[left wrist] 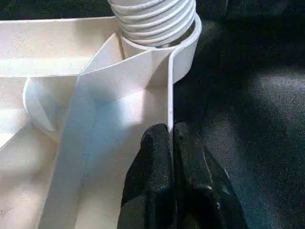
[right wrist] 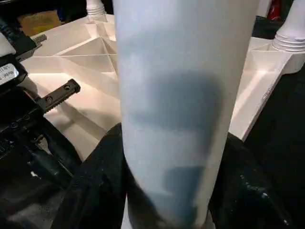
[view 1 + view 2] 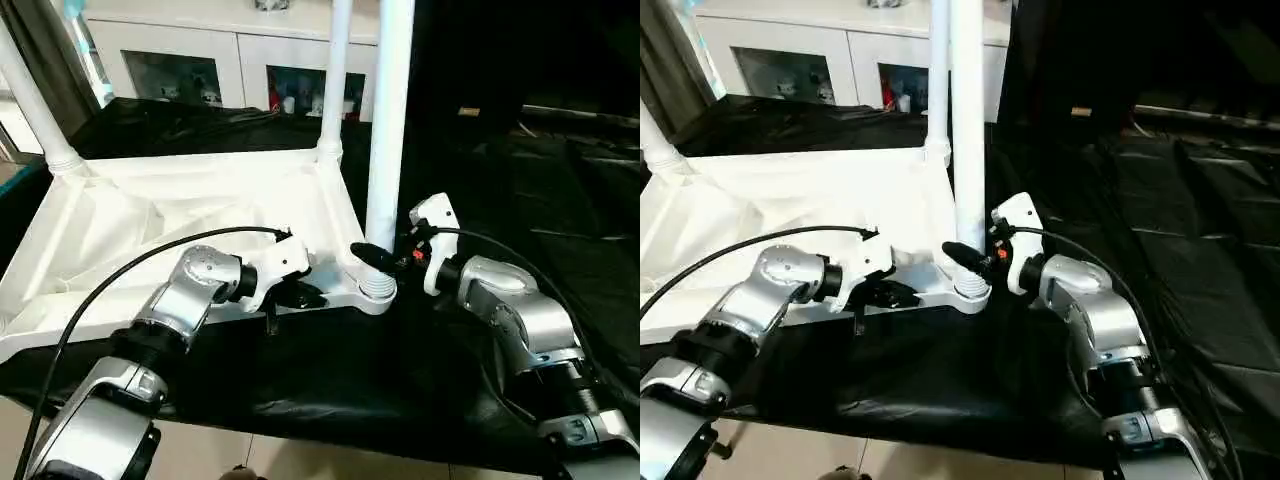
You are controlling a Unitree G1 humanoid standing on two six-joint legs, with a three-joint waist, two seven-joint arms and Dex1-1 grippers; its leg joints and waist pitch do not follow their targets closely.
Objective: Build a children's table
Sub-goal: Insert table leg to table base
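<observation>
Three legs are standing up from the upturned tabletop (image 3: 150, 215) on the black cloth (image 3: 330, 390), and you are working the one nearest you. Your left gripper (image 1: 172, 138) is pinching the tabletop's thin rim, fingers closed on either side of it just beside the corner socket (image 3: 375, 290). Your right gripper (image 2: 167, 191) is wrapping the near leg (image 3: 388, 120) low down, its fingers closed around the tube, right above the ribbed end sitting in that socket.

Watch the leg's angle: it is looking slightly tilted in the head views, and if you are pushing or twisting while it leans, the ribbed end could bind and seat crooked. The smooth tube could also be slipping through the right gripper, since the fingers are holding it only from two sides. Your left hold is on a thin edge, so a hard downward load could be flexing the rim or sliding the whole tabletop across the cloth.
</observation>
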